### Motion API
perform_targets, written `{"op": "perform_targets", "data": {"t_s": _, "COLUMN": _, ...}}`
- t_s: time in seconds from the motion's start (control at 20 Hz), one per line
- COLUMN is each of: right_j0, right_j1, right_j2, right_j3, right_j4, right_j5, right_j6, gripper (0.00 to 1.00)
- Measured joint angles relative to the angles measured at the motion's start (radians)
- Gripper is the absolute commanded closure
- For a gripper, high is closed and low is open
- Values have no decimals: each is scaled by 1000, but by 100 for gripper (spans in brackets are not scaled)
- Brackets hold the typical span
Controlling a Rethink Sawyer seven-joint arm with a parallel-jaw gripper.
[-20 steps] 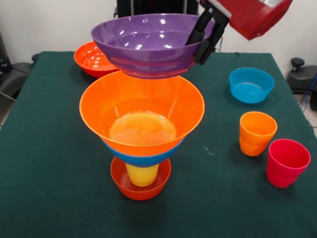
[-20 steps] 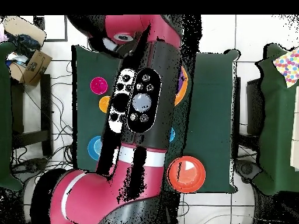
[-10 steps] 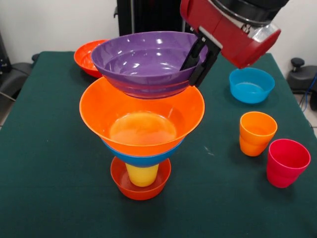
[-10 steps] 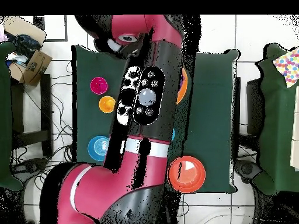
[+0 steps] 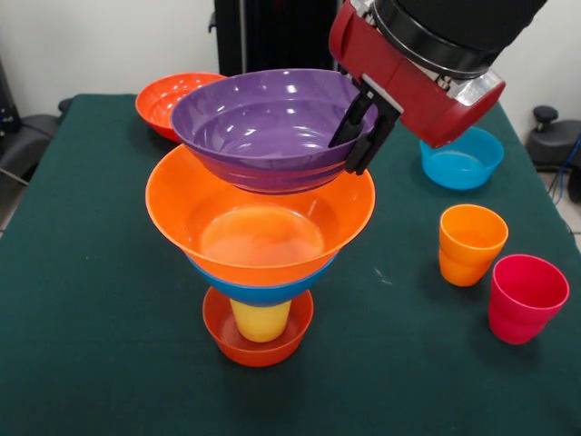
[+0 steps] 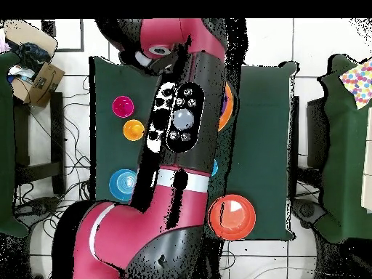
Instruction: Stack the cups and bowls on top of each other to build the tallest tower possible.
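Purple bowl (image 5: 263, 127) held at its right rim by the claw (image 5: 360, 127), one black finger inside the wall, one outside, clamped on the rim. Bowl tilts slightly, its underside low over the large orange bowl (image 5: 259, 218); cannot tell if they touch. Red arm (image 5: 413, 68) comes in from upper right, wrist angled down-left. In the overhead view the arm (image 6: 178, 123) runs up the middle and hides most of the tower.

Versus a second ago: purple bowl is lower and closer over the orange bowl; arm has moved left and down, filling more of the top corner.

Tower (image 5: 260, 263) near the bench's front centre: small red-orange bowl (image 5: 258, 341) at bottom, yellow cup (image 5: 260, 320) standing in it, blue bowl (image 5: 263, 291) above, wide orange bowl on top. All glossy smooth plastic, round, flaring.

Loose on the green cloth bench (image 5: 100, 300): red-orange bowl (image 5: 168, 102) far left, teal bowl (image 5: 463, 159) right, orange cup (image 5: 470, 243) and pinkish red cup (image 5: 525, 298) upright, just beside each other.
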Motion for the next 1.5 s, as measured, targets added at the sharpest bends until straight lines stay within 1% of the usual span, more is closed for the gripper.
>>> {"op": "perform_targets", "data": {"t_s": 0.45, "right_j0": -5, "right_j1": 14, "right_j2": 0, "right_j3": -14, "right_j4": 2, "right_j5": 0, "right_j6": 0, "gripper": 100}}
{"op": "perform_targets", "data": {"t_s": 1.2, "right_j0": -40, "right_j1": 54, "right_j2": -1, "right_j3": -103, "right_j4": 21, "right_j5": -1, "right_j6": 0, "gripper": 100}}
{"op": "perform_targets", "data": {"t_s": 1.5, "right_j0": -48, "right_j1": 82, "right_j2": -1, "right_j3": -129, "right_j4": 39, "right_j5": -24, "right_j6": 0, "gripper": 100}}
